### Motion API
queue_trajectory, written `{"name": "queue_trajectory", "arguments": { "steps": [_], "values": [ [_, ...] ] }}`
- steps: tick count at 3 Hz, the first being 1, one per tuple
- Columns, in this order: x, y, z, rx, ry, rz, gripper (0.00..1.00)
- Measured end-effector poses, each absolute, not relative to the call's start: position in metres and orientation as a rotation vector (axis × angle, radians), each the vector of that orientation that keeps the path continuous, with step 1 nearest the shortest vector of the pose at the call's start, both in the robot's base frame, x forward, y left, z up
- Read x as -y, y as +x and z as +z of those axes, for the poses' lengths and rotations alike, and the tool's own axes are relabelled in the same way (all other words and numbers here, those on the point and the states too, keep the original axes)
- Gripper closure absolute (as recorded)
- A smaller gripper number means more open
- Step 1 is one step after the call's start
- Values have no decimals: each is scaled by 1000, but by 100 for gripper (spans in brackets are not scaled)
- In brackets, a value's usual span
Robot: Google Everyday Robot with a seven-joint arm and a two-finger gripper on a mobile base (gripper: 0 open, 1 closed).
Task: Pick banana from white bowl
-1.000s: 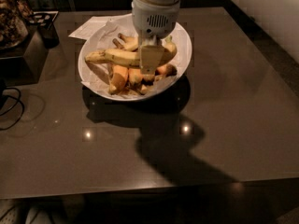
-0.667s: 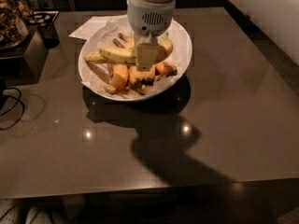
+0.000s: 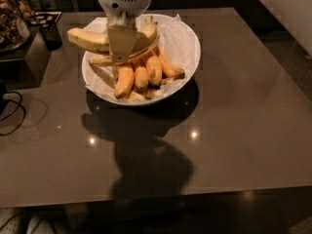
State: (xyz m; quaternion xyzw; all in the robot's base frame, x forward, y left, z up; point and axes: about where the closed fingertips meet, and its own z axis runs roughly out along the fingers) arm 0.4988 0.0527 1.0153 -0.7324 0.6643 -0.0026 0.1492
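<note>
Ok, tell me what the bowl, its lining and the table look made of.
Bowl: likely glazed ceramic or plastic, going by the glossy white wall.
Lining: thin paper, crumpled and creased.
Table: dark glass or polished stone, smooth and reflecting light spots.
The gripper, above the bowl, grips the banana.

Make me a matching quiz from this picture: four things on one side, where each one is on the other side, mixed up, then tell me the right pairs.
Things
1. banana
2. white bowl
3. short bananas
4. claw

Places
A. lying inside the bowl on the paper lining
B. at the top of the view, over the bowl, shut on a fruit
C. standing on the dark table
D. held in the air above the bowl, one end past its rim

Pairs: 1-D, 2-C, 3-A, 4-B
</note>
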Motion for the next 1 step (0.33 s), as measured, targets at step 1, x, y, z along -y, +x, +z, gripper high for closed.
{"name": "queue_trajectory", "arguments": {
  "steps": [1],
  "values": [
    [-59, 503, 1019, -1886, -2083, -9, 100]
  ]
}}
